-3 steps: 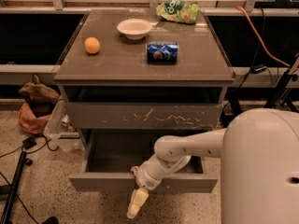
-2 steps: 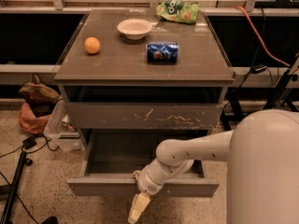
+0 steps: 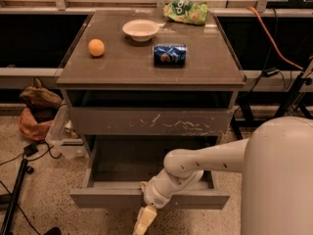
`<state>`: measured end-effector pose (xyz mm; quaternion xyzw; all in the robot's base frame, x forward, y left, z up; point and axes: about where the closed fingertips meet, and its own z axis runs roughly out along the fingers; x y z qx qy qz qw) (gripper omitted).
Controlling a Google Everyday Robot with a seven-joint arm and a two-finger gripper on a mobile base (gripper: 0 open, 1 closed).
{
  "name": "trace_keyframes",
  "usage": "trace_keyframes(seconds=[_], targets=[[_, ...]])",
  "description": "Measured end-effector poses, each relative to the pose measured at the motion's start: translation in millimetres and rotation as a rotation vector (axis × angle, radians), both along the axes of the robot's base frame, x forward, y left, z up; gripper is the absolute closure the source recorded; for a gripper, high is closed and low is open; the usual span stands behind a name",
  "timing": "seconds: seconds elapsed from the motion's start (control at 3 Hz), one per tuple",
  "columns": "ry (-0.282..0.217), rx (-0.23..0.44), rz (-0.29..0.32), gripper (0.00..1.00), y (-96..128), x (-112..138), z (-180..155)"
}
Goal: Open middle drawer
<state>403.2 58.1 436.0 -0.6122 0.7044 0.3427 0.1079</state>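
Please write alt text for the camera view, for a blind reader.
The middle drawer stands pulled far out, and the gripper hangs low at its plain front. On the cabinet top lie an orange, a bowl, a blue can and a green bag.

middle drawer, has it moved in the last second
Yes. The middle drawer has slid slightly further out, toward the camera, away from the scratched drawer front above. The gripper hangs just below its front.

middle drawer (image 3: 98, 198): pulled out; end effector (image 3: 145, 220): just below its front
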Motion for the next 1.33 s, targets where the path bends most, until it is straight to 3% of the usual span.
trace_keyframes(seconds=[1.33], targets=[[0.014, 0.031, -0.062, 0.0, 0, -18, 15]])
